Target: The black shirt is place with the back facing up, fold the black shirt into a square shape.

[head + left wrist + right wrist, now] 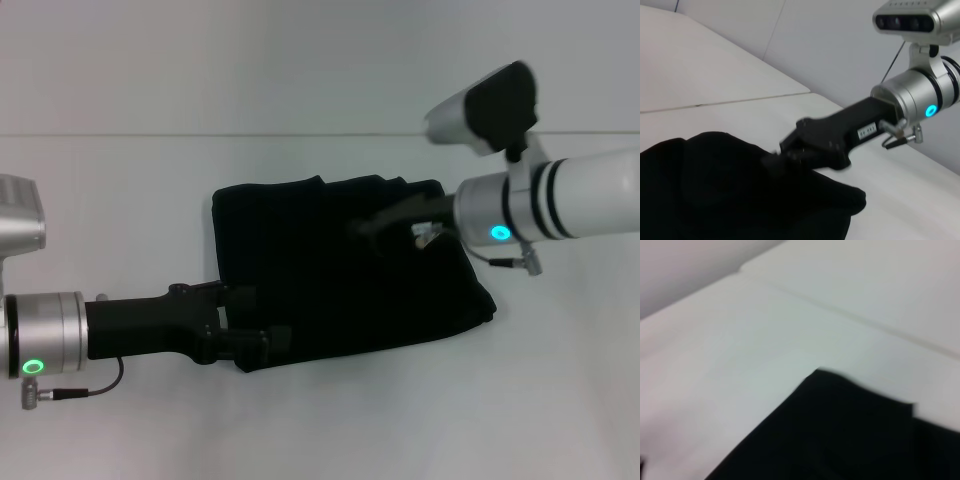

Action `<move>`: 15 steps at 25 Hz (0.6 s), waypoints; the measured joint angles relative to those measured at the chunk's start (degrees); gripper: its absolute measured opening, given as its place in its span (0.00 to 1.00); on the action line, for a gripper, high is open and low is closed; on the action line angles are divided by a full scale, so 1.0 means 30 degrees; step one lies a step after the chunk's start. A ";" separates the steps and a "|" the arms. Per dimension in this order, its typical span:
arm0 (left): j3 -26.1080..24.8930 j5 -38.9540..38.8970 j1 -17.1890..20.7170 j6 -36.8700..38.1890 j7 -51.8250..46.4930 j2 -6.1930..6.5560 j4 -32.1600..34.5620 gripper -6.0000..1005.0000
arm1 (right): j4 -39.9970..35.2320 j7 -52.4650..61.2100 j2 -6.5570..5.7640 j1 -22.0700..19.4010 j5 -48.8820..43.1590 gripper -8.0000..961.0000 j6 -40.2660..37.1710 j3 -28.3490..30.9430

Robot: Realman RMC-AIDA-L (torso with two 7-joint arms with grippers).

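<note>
The black shirt (340, 280) lies folded into a rough rectangle in the middle of the white table (560, 400). My left gripper (255, 318) reaches in low from the left and is open. Its two fingers (270, 340) are spread at the shirt's near left corner. My right gripper (372, 226) comes in from the right and is moving over the shirt's far half. The left wrist view shows the tip of the right gripper (772, 162) touching the cloth (715, 195). In the right wrist view only a corner of the shirt (850, 435) shows on the table.
A seam (200, 135) runs across the table behind the shirt. White tabletop surrounds the shirt on all sides. A small white tag (425, 236) shows on the right gripper.
</note>
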 joint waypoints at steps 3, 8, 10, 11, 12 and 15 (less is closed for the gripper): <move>0.0001 0.0000 0.0000 0.0022 0.0004 0.0000 0.0000 0.94 | -0.0809 0.0089 -0.0047 -0.0780 0.0445 0.01 0.0395 0.0205; -0.0001 0.0000 0.0000 0.0097 0.0008 0.0000 0.0001 0.94 | -0.1354 0.0025 -0.0151 -0.1699 0.0643 0.01 0.0648 0.1793; -0.0001 -0.0001 0.0001 0.0107 0.0008 0.0000 0.0001 0.94 | -0.1354 -0.0052 -0.0181 -0.1952 0.0640 0.01 0.0827 0.2434; 0.0000 -0.0002 0.0001 0.0112 0.0008 0.0000 0.0001 0.94 | -0.1357 -0.0088 -0.0200 -0.2078 0.0639 0.01 0.0904 0.2675; -0.0001 -0.0004 0.0000 0.0120 0.0008 0.0000 0.0000 0.94 | -0.1358 -0.0120 -0.0212 -0.2178 0.0630 0.01 0.0976 0.2838; -0.0001 -0.0026 0.0000 0.0141 0.0008 -0.0002 0.0001 0.94 | -0.1362 -0.0163 -0.0277 -0.2371 0.0570 0.01 0.1189 0.3168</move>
